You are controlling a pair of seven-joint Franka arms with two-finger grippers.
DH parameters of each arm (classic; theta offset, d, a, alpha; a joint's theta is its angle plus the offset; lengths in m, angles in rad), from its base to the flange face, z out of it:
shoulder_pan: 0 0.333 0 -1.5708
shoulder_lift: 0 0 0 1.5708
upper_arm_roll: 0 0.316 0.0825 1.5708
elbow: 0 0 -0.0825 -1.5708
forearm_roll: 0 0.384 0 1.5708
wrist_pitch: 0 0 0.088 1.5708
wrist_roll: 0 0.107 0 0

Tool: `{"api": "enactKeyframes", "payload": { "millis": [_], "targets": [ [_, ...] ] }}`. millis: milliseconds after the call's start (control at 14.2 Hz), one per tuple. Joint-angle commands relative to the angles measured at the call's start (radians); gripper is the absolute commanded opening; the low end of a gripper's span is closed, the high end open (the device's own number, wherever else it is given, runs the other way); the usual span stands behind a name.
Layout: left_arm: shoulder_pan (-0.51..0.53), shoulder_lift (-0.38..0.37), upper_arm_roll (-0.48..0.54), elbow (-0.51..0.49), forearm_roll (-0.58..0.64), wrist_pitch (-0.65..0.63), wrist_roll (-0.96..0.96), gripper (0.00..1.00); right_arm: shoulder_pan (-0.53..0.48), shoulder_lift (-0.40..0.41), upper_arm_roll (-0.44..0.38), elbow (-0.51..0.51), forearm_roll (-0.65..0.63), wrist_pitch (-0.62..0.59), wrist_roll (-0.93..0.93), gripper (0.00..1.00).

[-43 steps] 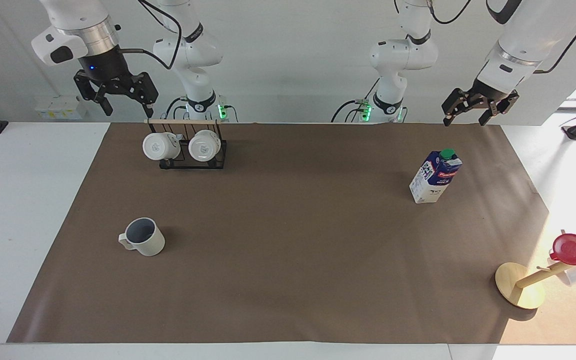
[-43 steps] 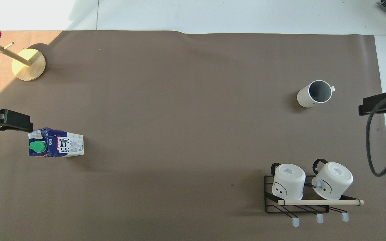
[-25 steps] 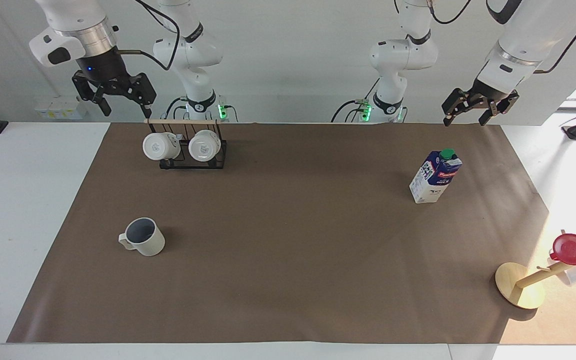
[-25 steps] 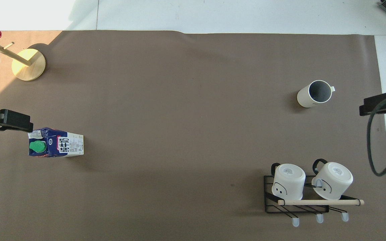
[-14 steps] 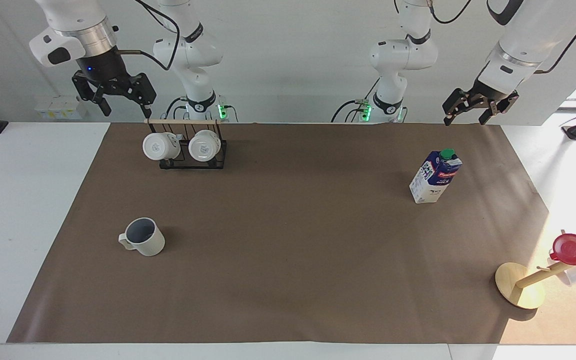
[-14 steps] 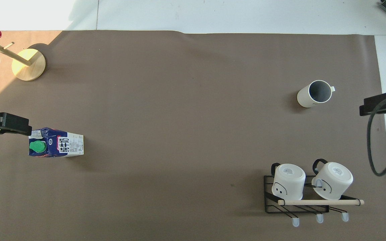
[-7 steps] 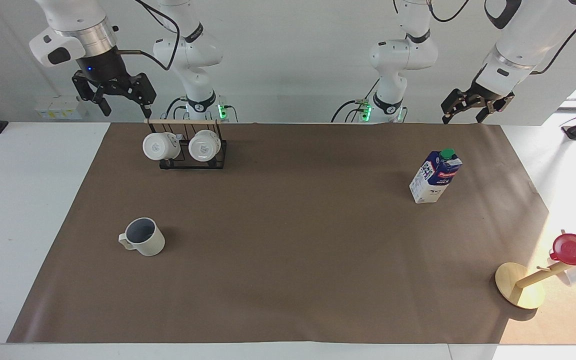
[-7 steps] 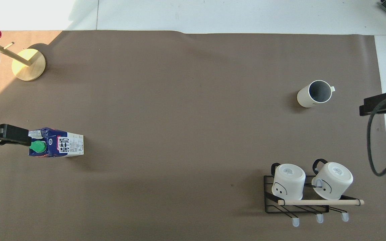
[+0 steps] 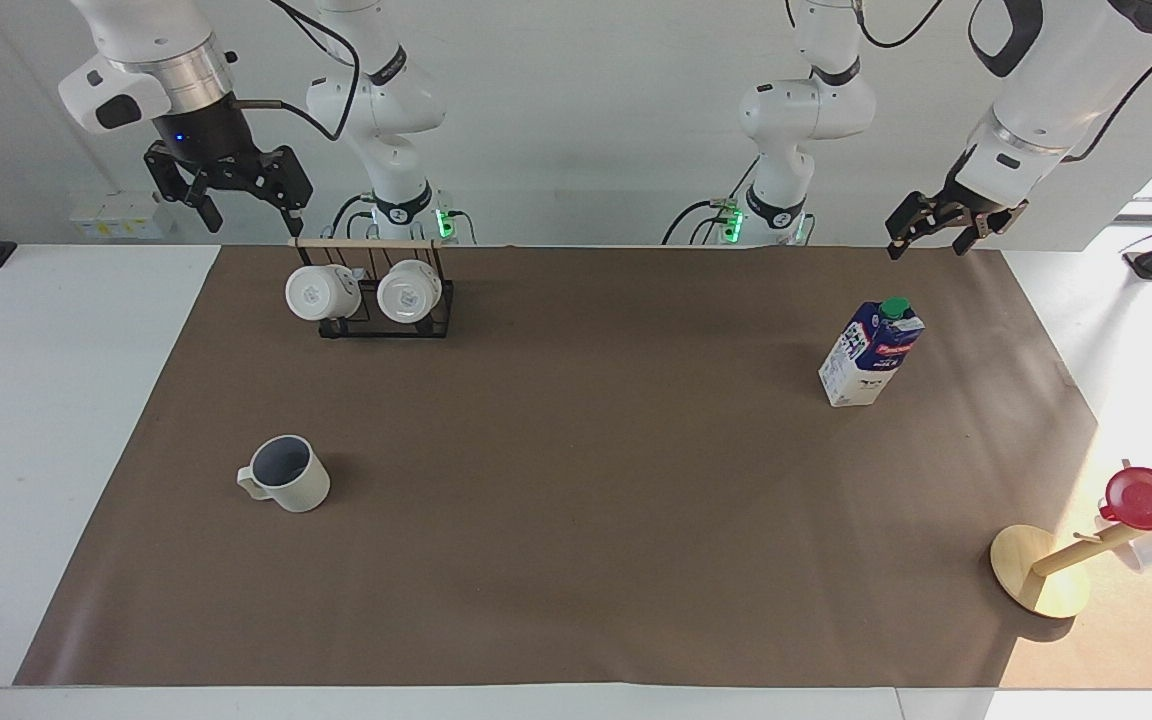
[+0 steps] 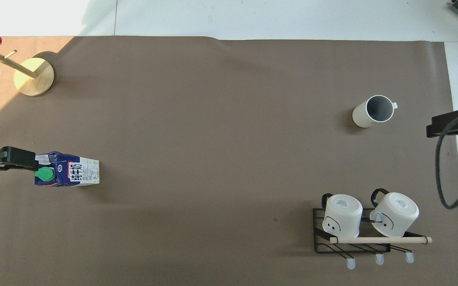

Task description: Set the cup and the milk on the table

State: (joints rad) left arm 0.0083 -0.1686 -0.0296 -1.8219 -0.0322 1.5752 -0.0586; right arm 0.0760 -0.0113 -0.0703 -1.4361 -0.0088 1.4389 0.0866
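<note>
- Facing view: the cup (image 9: 285, 474) stands upright on the brown mat (image 9: 576, 520) toward the right arm's end of the counter (image 9: 46, 400), its handle turned toward that end, well apart from everything else.
- The milk (image 9: 870, 354) stands upright on the mat toward the left arm's end, green cap on top.
- The right hand (image 9: 228, 187) hangs in the air, empty with its fingers spread, beside the rack (image 9: 376, 290) that holds two white mugs.
- The left hand (image 9: 946, 222) hangs empty above the milk, fingers parted.
- Overhead view: the left hand (image 10: 2, 159) appears just beside the milk (image 10: 66, 174) but is raised above it. The cup (image 10: 372, 111) shows its grey inside.
- Handling, as a judgement: the cup looks stiff, breakable and glazed, so slippery; pinching its wall at the rim seems safest. The carton is tall, likely tippy and slightly yielding; grip its flat sides about mid-height, not the cap.
- A red cup (image 9: 1144, 498) hangs on a wooden stand (image 9: 1046, 570).
</note>
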Motion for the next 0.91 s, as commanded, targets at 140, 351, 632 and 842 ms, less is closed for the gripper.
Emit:
{"api": "enactKeyframes", "payload": {
  "millis": [140,351,632,842],
  "targets": [
    [0.015,-0.037,-0.009,-0.103,0.009,0.123,0.008,1.0,0.004,0.001,-0.008,-0.041,0.004,0.123,-0.022,1.0],
    [0.013,-0.034,-0.01,-0.108,0.009,0.143,0.008,1.0,0.002,0.024,-0.009,-0.046,-0.011,0.167,-0.021,1.0],
    [0.015,-0.031,-0.01,-0.114,0.009,0.143,0.013,1.0,-0.01,0.054,-0.009,-0.122,-0.013,0.26,-0.019,1.0],
    [0.015,-0.031,-0.01,-0.119,0.009,0.141,0.052,1.0,-0.012,0.07,-0.009,-0.223,-0.013,0.382,-0.018,1.0]
  ]
}}
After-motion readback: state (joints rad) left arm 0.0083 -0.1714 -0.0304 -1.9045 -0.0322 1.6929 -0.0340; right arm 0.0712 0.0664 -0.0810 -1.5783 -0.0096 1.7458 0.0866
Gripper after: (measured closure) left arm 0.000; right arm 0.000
